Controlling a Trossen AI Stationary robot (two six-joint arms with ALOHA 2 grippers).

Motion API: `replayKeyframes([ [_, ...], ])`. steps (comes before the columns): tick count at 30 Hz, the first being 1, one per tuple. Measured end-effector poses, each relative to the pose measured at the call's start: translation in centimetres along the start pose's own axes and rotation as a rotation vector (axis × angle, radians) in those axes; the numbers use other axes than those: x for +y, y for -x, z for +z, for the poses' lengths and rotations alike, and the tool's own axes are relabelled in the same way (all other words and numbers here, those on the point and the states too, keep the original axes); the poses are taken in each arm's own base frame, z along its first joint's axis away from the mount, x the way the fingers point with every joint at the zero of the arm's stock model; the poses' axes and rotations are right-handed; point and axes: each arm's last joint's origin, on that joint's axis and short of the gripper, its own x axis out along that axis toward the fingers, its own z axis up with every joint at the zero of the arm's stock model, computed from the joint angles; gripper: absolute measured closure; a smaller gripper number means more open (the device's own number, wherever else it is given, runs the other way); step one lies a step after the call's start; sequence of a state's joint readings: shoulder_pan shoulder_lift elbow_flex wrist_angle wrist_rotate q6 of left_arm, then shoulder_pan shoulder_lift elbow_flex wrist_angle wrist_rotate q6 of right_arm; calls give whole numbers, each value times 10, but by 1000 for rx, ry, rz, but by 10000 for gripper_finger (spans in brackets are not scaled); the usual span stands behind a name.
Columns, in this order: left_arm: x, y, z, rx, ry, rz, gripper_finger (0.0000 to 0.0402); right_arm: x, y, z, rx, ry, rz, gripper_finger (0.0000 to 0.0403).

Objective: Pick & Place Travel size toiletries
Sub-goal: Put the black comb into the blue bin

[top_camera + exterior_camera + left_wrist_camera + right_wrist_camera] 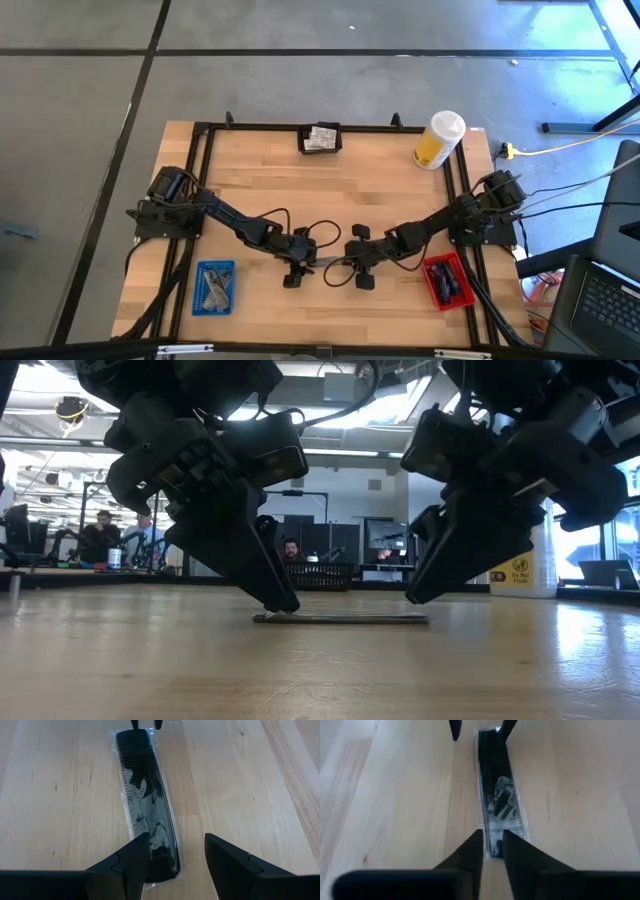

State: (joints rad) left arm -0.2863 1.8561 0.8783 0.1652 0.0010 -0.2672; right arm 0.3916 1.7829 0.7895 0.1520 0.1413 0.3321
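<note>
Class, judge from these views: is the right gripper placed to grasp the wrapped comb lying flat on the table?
No: the right gripper has one finger over one end of the comb and the other off its side; the left gripper is at the far end.

Comb (147,815) near end under left gripper (175,855) finger; blue tray (214,288) contents too small to ID

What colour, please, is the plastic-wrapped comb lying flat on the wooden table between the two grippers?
Black, inside a clear shiny plastic wrapper; the black comb shows best in the left wrist view.

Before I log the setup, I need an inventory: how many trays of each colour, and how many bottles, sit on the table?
Blue rectangular tray: 1
Red rectangular tray: 1
Black tray holding sachets: 1
Yellow bottle with white cap: 1
Total: 4
</note>
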Motion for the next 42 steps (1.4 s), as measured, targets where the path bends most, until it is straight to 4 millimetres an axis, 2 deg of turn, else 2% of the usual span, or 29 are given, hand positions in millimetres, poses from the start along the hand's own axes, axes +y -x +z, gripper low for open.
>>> replayKeyframes([
  [5, 0, 0, 0, 2, 0, 1, 217, -1, 0, 0, -7, -3, -32, 386],
  [7, 0, 0, 0, 3, 0, 0, 217, -2, 0, 0, -17, -4, -58, 397],
  [25, 0, 0, 0, 4, 0, 0, 217, -7, 0, -3, 18, -54, -96, 401],
  [34, 0, 0, -1, 10, -3, -4, 217, -9, -15, -9, 39, -92, -78, 402],
  [42, -3, 8, 3, 18, -53, -82, 216, -9, -16, -11, 56, -103, -65, 402],
])
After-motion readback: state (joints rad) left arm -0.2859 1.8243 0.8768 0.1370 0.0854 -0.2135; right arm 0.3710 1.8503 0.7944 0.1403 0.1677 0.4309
